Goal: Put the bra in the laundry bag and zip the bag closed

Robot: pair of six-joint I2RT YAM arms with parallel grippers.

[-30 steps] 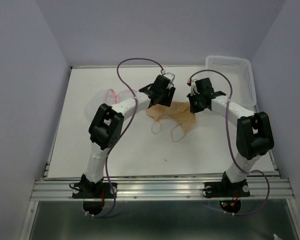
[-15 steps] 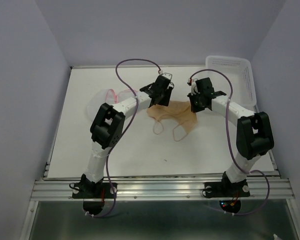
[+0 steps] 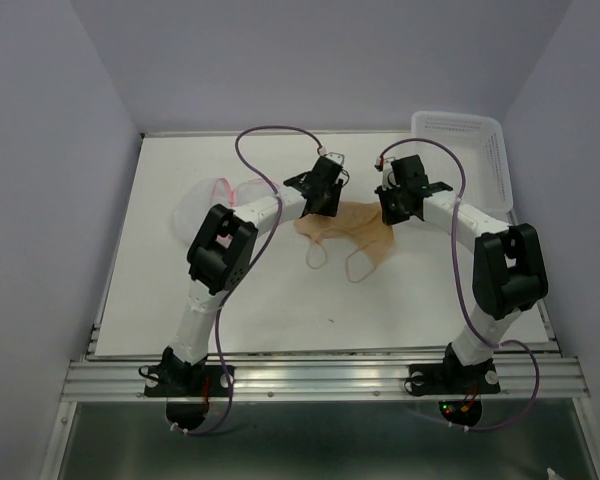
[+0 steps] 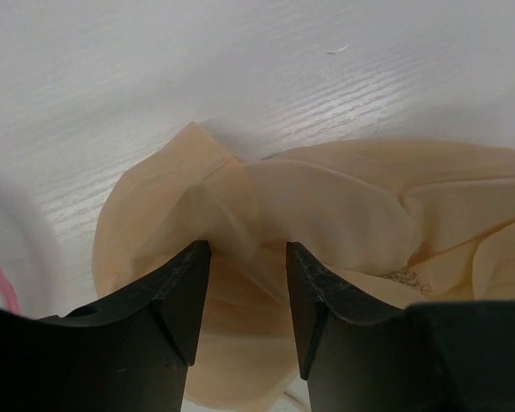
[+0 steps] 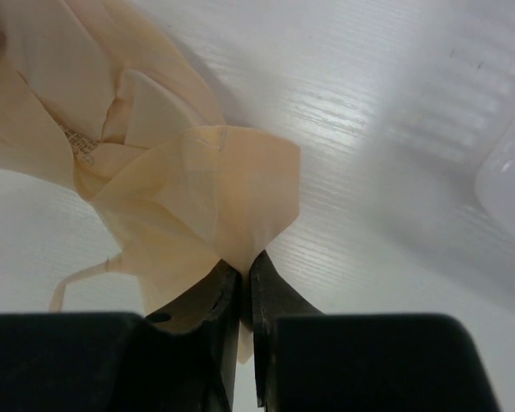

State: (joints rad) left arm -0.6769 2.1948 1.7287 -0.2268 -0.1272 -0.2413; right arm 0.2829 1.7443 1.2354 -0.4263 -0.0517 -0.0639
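Your left gripper (image 4: pixel 247 249) stands with its jaws partly apart, straddling a raised fold at one end of the bra (image 4: pixel 326 206). The peach fabric sits in the gap between them, but the jaws have not pinched it, so that end is not held. Your right gripper (image 5: pixel 245 262) has its jaws all but together on a thin corner of fabric at the other end, and that is the only real hold on the garment. Between the two grippers the bra lies crumpled on the worktop (image 3: pixel 280 300). Its long axis runs left to right from one gripper to the other, and its pale strap loops trail toward the near edge. The laundry bag (image 3: pixel 215 195) lies flat out to the left, beyond your left gripper and beside that arm's forearm, well apart from the bra. Its pink trim shows, but you cannot tell from here whether the mouth is open or which way it faces. Your left arm is the nearer one to the bag, so the carry will likely go leftward. The white basket (image 3: pixel 460 140) on the far right plays no part.
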